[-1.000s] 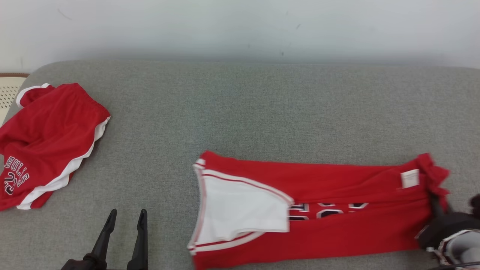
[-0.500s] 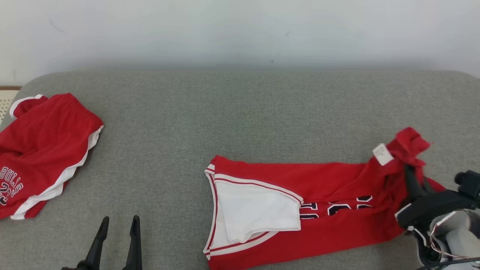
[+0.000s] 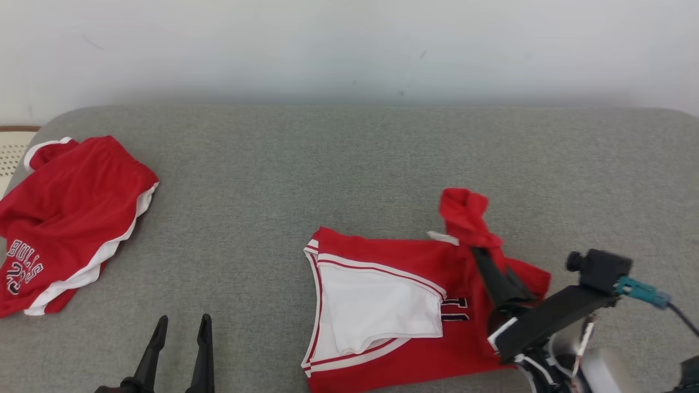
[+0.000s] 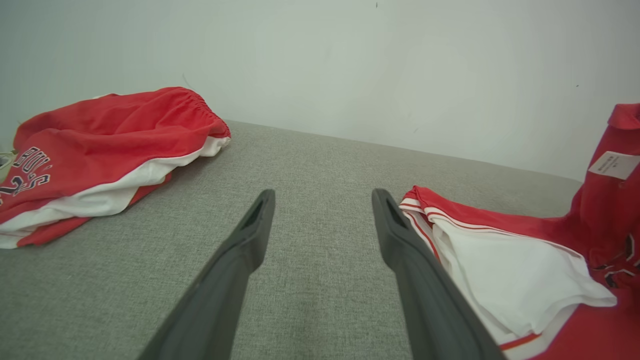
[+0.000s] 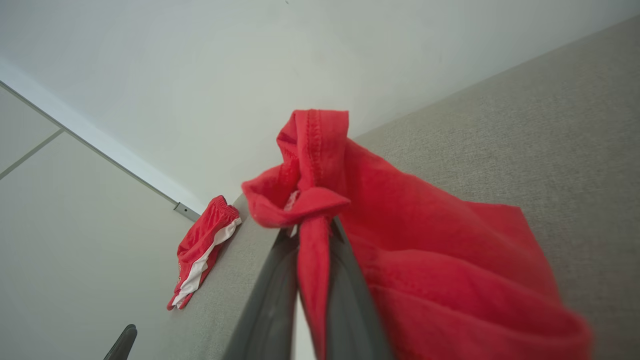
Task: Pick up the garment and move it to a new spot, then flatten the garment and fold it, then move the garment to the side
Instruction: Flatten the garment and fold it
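Note:
The garment, a red jersey with a white side panel and dark lettering, lies at the front right of the grey cushion. My right gripper is shut on the garment's bunched right end. It holds that end lifted above the rest of the cloth, so the garment is doubled over. In the right wrist view the red cloth is pinched between the right gripper fingers and puffs out above them. My left gripper stands open and empty at the front left. Its fingers hover over bare cushion, left of the garment.
A second red garment with white trim and lettering lies crumpled at the cushion's far left. A pale wall rises behind the cushion. A woven cream surface shows past the left edge. Bare cushion spans the middle and back.
My right gripper has carried the garment's right end leftward and up, shortening the spread cloth into a fold. The left gripper stayed open and in place; the head view shifted slightly.

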Controlling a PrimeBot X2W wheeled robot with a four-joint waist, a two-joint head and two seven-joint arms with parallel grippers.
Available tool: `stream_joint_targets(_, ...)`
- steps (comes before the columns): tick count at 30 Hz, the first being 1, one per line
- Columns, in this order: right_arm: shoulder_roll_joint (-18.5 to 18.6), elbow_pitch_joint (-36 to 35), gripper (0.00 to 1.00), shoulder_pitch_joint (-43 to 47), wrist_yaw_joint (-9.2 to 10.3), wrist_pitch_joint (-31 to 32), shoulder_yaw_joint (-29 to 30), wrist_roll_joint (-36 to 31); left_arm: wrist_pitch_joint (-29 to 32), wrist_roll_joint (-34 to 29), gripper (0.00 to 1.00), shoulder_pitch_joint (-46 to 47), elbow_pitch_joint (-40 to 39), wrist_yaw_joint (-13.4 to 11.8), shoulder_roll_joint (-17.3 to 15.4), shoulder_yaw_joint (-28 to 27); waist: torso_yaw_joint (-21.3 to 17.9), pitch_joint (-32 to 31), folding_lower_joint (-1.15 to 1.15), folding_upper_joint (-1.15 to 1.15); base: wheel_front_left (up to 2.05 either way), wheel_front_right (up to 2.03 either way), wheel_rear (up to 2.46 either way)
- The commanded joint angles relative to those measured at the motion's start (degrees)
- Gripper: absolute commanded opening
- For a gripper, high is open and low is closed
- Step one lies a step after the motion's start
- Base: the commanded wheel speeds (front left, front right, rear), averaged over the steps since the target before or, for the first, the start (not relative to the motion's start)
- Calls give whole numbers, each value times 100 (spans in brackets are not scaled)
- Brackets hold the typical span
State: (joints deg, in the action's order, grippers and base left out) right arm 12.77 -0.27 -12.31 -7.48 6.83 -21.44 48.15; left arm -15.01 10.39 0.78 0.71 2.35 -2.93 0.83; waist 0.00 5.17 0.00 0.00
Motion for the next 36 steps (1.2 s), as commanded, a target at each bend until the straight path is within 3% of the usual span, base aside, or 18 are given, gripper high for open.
stream_joint_targets(1,-47,-20,0,11,-3,28,-61,-7,-24,9,100,53,21,-26,3,20,62,14,0,0,0,0,0)
stream_joint_targets(12,-716,836,0,-448,-3,-207,-561,-368,-23,139,100,182,203,-21,2,230,508,44,0,0,0,0,0)
stream_joint_targets(22,-940,2063,0,-931,-3,-625,-899,-467,-23,236,100,336,360,-42,2,413,801,136,0,0,0,0,0)
stream_joint_targets(23,-947,2136,31,-977,-3,-710,-912,-519,-23,242,100,339,372,-55,3,423,812,138,0,0,0,0,0)
stream_joint_targets(24,-953,2224,100,-996,-3,-707,-953,-494,-23,245,100,342,385,-54,2,418,820,140,0,0,0,0,0)
stream_joint_targets(30,-962,2034,100,-1125,-3,-970,-1096,-260,-23,237,100,307,423,-34,3,324,762,124,0,0,0,0,0)
stream_joint_targets(36,-549,1131,100,-1100,-3,-1297,-1103,-6,-23,244,100,257,360,-86,2,282,652,103,0,0,0,0,0)
